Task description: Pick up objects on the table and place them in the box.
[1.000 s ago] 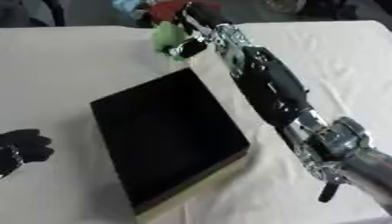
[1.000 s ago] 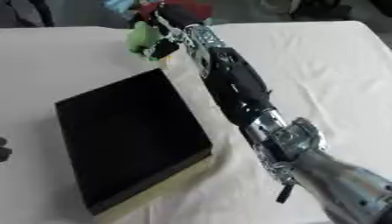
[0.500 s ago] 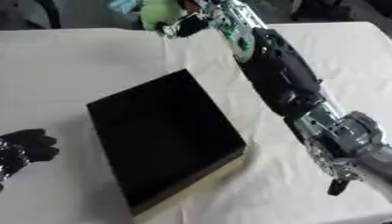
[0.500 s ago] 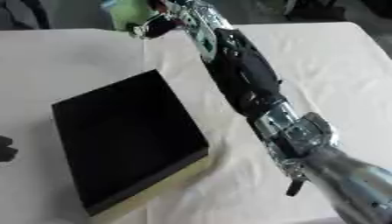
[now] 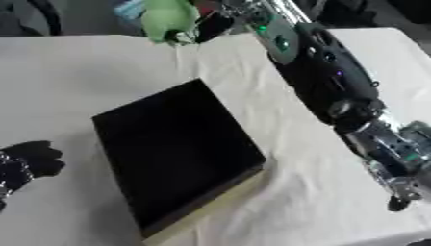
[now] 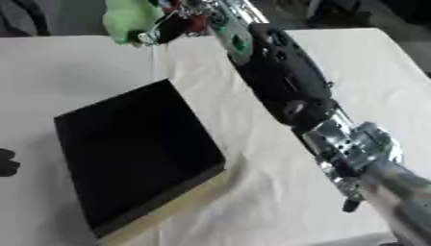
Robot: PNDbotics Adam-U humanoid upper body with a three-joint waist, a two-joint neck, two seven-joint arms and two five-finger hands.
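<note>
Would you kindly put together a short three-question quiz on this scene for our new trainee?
1. True or false: the right robot hand holds a green object near the table's far edge.
2. Where does the black box sit? A) left of the right arm, on the white tablecloth; B) on the floor; C) under the left robot hand.
3. Fill in: the left robot hand rests near the view's lower ____ edge.

Key: 1 true. 2 A. 3 left.
</note>
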